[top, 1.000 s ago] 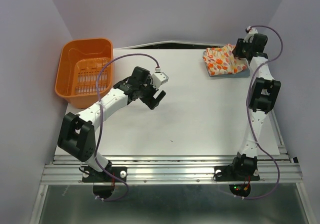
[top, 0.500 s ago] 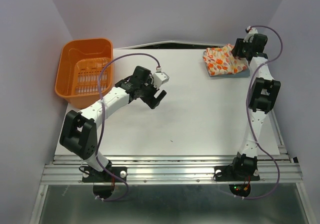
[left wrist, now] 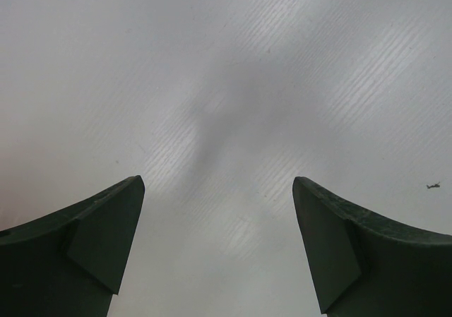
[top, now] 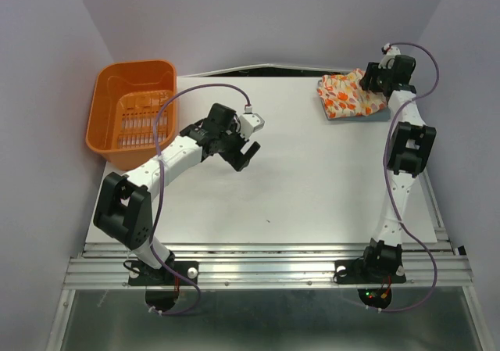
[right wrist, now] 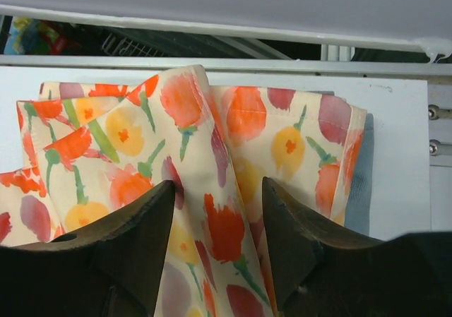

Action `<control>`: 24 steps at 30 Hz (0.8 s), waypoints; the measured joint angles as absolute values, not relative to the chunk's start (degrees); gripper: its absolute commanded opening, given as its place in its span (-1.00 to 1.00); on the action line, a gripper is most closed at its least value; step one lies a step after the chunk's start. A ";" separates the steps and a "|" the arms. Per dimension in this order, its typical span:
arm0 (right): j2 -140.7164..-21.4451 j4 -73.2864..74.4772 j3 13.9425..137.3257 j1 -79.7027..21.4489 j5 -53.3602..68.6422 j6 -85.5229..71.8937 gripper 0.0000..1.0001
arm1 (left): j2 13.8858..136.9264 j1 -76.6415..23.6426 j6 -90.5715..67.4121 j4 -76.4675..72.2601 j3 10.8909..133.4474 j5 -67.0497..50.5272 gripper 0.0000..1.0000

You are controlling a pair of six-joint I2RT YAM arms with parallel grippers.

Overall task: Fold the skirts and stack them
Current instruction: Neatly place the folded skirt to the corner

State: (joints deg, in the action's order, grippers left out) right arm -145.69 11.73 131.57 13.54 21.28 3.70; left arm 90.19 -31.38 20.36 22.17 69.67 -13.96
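Orange basket (top: 131, 112) sits at the far left edge of the white table (top: 312, 187), apart from the work. Beside it toward the middle, the left gripper (top: 246, 154) hangs over bare tabletop with its jaws spread wide and nothing between them, apparently parked out of the way while the other arm works.

At the far right corner lies the flower-print skirt (top: 348, 94), folded into a compact bundle. It rests on top of the light blue skirt (right wrist: 359, 190), of which only a thin strip shows along the front and right edges, so the stack looks all but made. The corner placement probably keeps the pile within the right arm's reach.

The right gripper (top: 373, 81) reaches down over the bundle's right half. Its wrist view shows the jaws partly apart, one on either side of a raised crease in the printed cloth. Whether they are pinching that crease or merely straddling it cannot be told from these views.
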 measured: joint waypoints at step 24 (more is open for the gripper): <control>-146.12 11.00 131.22 14.06 21.45 0.47 -0.99 | 92.31 -31.38 20.18 22.76 71.59 -14.61 0.97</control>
